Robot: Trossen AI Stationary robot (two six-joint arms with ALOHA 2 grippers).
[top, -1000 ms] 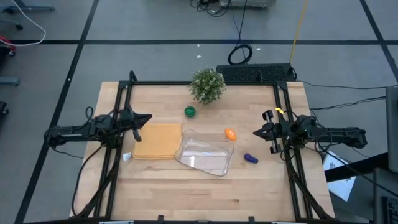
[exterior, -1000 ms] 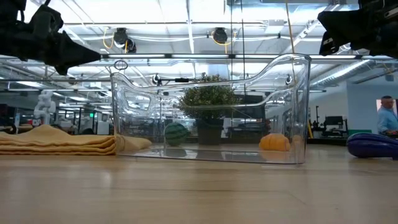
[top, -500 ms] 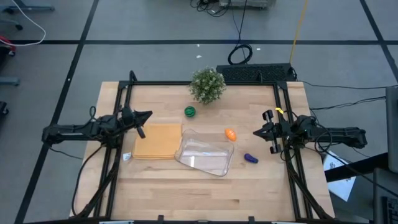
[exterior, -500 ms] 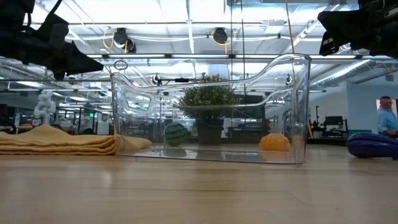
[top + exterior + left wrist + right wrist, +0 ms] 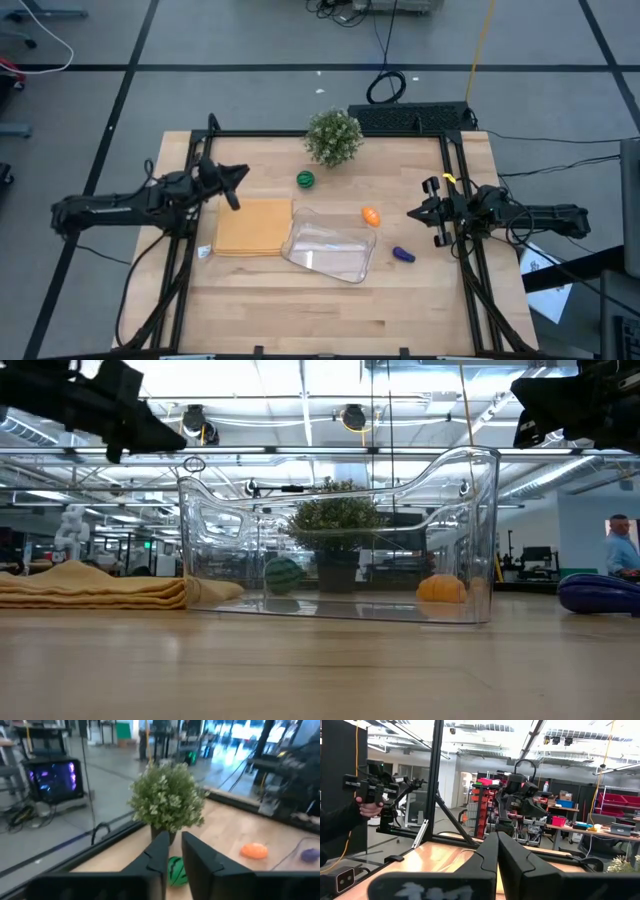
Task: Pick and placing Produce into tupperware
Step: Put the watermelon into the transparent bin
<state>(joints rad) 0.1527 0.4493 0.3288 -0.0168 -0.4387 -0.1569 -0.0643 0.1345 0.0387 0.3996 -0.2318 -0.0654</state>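
Across the centre of the high view the wooden bench (image 5: 330, 300) is seen, pale butcher-block with visible seams, smooth and matte. Largest on it is the tupperware (image 5: 330, 246), just below mid-frame: clear, deep, rounded-rectangular, thin-walled and glossy; it is noted as empty. It is judged light and liable to slide if nudged. Touching its left edge, a folded tan-yellow mat (image 5: 252, 226) is recorded, soft and cloth-like. A bushy green potted plant (image 5: 333, 136) stands upright at upper centre.

Produce, all outside the container: the orange piece (image 5: 371, 215), rounded, is just beside the tupperware's upper right corner; the green piece (image 5: 305, 180), round with darker stripes, lies between plant and mat; the purple piece (image 5: 403, 254), elongated and shiny, lies right of the container. All three are judged light, hard and smooth, so prone to roll or slip; the round ones are best taken across the middle, the purple one across its narrow waist.

The left gripper (image 5: 233, 181) is held above the bench at left of frame, over the mat's upper left corner and pointed toward the green piece; its fingers (image 5: 161, 857) are seen slightly spread, holding nothing. The right gripper (image 5: 417, 212) waits at right of frame, near the orange piece; its fingers (image 5: 487, 852) are pressed together, empty.
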